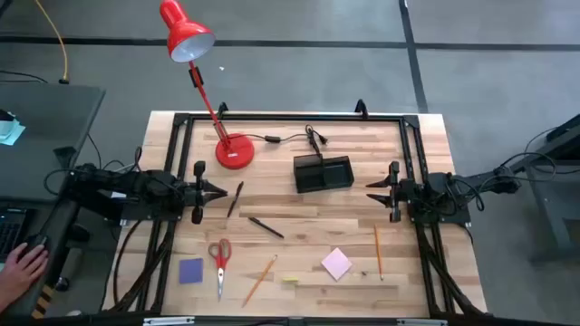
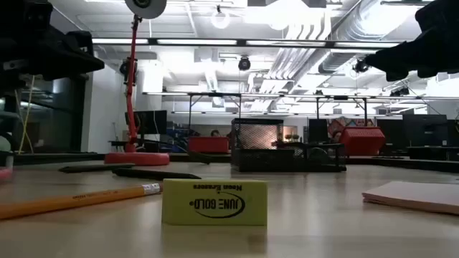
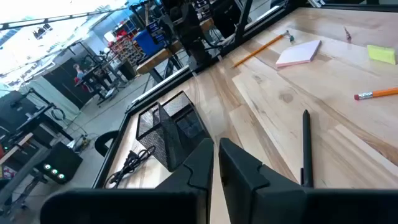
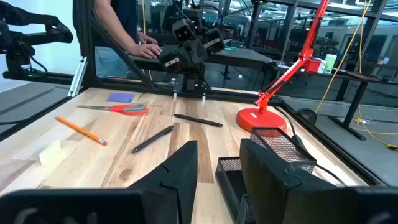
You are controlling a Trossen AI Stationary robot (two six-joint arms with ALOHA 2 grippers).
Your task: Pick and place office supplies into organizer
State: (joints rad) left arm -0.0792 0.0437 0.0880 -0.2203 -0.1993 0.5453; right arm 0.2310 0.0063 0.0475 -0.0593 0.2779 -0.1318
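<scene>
Hovering over the worktop [image 1: 299,213], I hold both arms raised at its sides with nothing picked yet, so the first pick is the step in hand. My left end effector [image 1: 220,191] sits at the left edge with its fingers pressed together and empty; my right end effector [image 1: 372,192] faces it from the right edge, fingers a narrow gap apart, also empty.

The black mesh organizer [image 1: 323,173] stands toward the far side, between my two end effectors and just beside the red lamp [image 1: 234,150], and looks empty, though its mesh walls hide some of the floor. The supplies lie loose nearer the front: two black pens [image 1: 235,199] close to my left end effector, red-handled scissors [image 1: 220,258], a blue pad [image 1: 190,270], a pencil [image 1: 259,280], a yellow eraser [image 1: 289,282], a pink sticky pad [image 1: 336,263] and a second pencil [image 1: 378,251].

The next move, I judge, calls for spreading the left fingers, dropping onto the nearest pen, then carrying it across to the organizer.
</scene>
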